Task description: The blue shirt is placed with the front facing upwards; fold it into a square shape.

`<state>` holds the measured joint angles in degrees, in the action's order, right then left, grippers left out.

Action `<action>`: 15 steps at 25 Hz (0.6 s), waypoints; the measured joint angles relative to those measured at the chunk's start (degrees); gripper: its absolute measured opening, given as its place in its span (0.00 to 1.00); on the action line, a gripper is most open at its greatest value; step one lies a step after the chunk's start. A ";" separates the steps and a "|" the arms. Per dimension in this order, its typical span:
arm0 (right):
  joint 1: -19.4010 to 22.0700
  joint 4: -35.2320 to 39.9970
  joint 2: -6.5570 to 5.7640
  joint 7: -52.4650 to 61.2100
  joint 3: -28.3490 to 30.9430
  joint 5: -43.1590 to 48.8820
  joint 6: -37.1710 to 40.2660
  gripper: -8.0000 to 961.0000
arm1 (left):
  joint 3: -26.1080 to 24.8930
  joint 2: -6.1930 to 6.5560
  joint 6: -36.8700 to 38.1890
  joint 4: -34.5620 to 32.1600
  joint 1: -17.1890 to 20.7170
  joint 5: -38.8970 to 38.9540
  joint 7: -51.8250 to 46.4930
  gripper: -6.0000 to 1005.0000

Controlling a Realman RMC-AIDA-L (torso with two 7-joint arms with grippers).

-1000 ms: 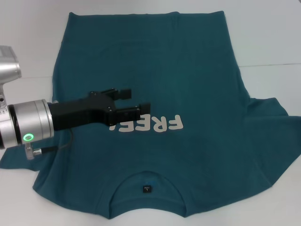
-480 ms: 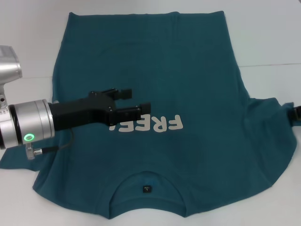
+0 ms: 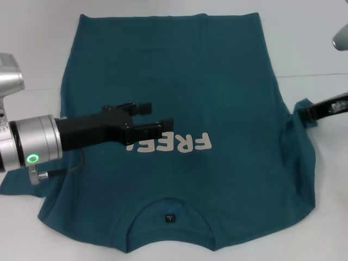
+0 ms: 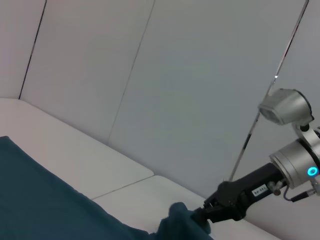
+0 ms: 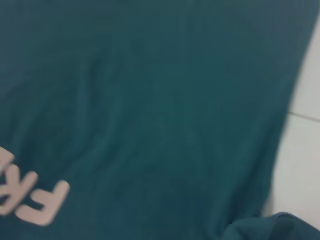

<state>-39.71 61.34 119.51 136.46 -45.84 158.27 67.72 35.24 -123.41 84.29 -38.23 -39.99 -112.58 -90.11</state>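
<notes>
Shirt (image 3: 179,98): flat on table (image 3: 315,49), front up, collar toward robot. Right gripper (image 3: 305,112): pinching the right sleeve, lifted beside the shirt's right edge. Left gripper (image 3: 157,115): spread, hovering over the chest lettering. Step, as judged: first sleeve fold. Next: carry sleeve inward across the shirt's body, release flat.

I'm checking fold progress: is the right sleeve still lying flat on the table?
No: the right gripper has the sleeve of the blue shirt pinched and lifted inward.
</notes>
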 joint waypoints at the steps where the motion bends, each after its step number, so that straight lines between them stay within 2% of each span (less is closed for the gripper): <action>1: -0.31 -0.17 0.01 0.02 -0.59 -0.54 -0.24 0.05 | 0.00 0.00 0.00 0.00 0.00 0.00 -0.02 0.88; 5: -1.09 -1.76 0.05 0.25 -4.45 -3.36 -1.33 0.05 | 0.00 0.02 0.00 0.00 0.03 0.00 -0.04 0.88; 15: -1.66 -3.91 0.28 0.29 -9.91 -6.06 -2.27 0.05 | -0.09 0.10 -0.06 0.00 0.18 0.00 -0.06 0.88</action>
<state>-41.37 57.42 119.79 136.75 -55.75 152.20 65.45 35.16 -123.30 84.23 -38.23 -39.81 -112.58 -90.17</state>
